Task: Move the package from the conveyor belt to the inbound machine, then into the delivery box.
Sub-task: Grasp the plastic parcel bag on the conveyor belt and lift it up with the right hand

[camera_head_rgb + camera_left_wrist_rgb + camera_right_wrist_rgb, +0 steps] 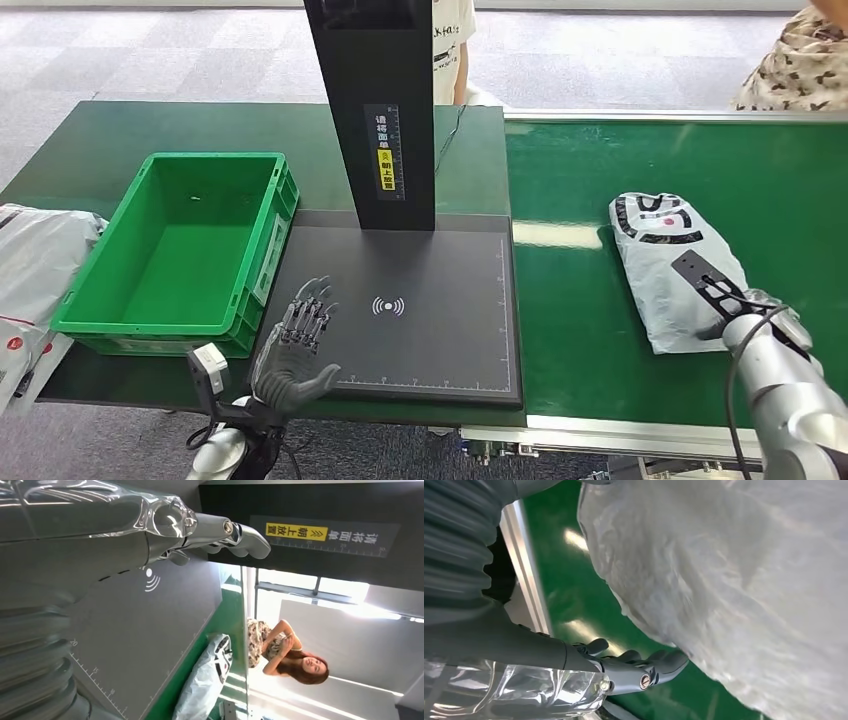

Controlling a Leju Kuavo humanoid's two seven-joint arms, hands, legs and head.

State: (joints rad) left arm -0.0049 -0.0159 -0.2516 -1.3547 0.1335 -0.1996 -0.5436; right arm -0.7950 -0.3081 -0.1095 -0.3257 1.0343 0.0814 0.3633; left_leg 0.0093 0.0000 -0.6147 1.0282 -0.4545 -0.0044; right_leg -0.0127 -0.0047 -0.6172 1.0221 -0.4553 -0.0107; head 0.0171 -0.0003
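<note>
The package (668, 268), a white plastic bag with black print, lies flat on the green conveyor belt (580, 300) at the right. My right hand (722, 292) reaches over its near end. In the right wrist view several curled fingertips are at the edge of the package (734, 580) just above the belt, but a grip cannot be judged. My left hand (298, 345) hovers open, fingers spread, over the near left corner of the inbound machine's black pad (440, 340). The left wrist view looks past my left hand (125, 535) to the package (205, 680).
The machine's black column (375, 100) stands at the pad's far edge. The green delivery box (215, 158) sits empty left of the pad. White parcels (35, 260) lie at the far left. Two people (455, 50) (800, 60) stand behind the table and belt.
</note>
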